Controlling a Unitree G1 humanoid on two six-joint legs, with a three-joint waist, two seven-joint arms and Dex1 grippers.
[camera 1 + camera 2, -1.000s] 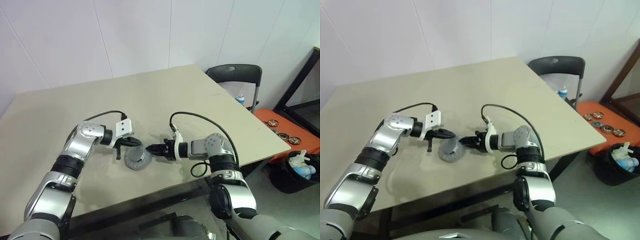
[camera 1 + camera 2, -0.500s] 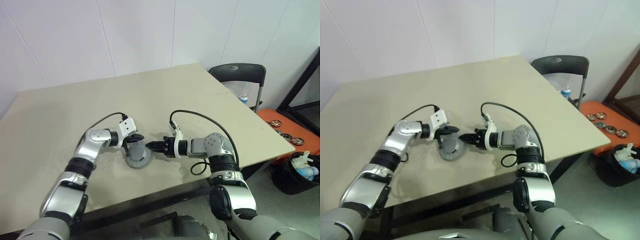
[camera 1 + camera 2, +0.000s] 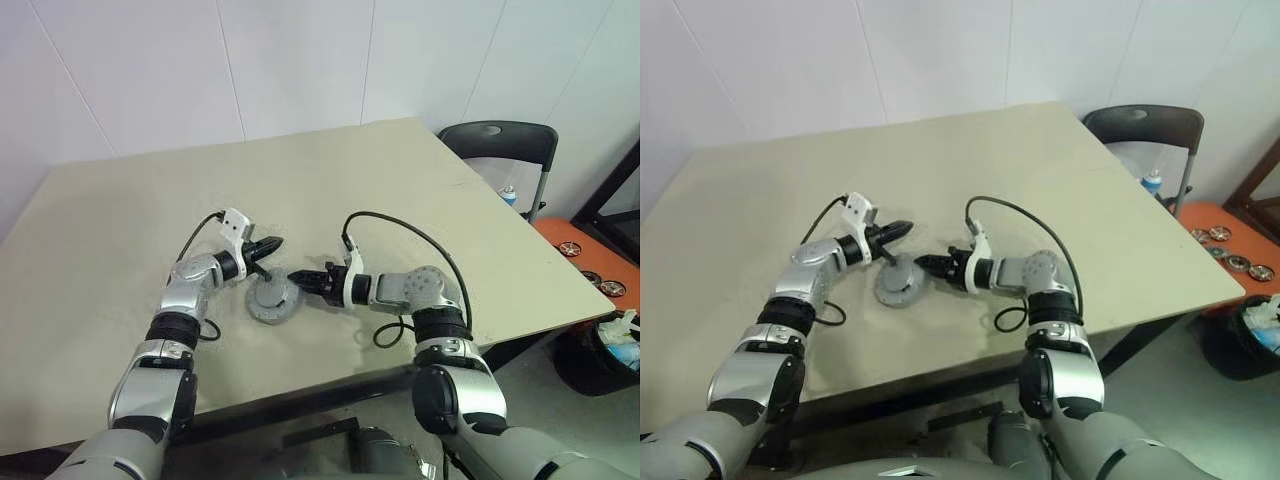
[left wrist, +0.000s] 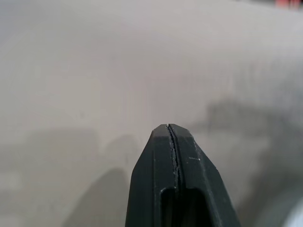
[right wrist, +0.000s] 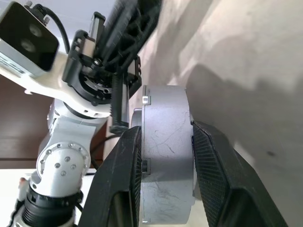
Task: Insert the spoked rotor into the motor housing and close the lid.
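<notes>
Motor housing (image 3: 273, 300) held just above the table (image 3: 420, 190), near the front edge, between both arms. Right gripper (image 3: 297, 279) clamped across housing wall, one finger (image 5: 215, 179) each side. Left gripper (image 3: 272, 243) pinched fully shut on nothing, hovering just above and behind the housing, tips pointing toward the right arm.

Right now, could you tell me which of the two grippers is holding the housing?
The right gripper: its jaws clamp the grey housing by its rim. The left gripper is shut on nothing, just above it.
</notes>
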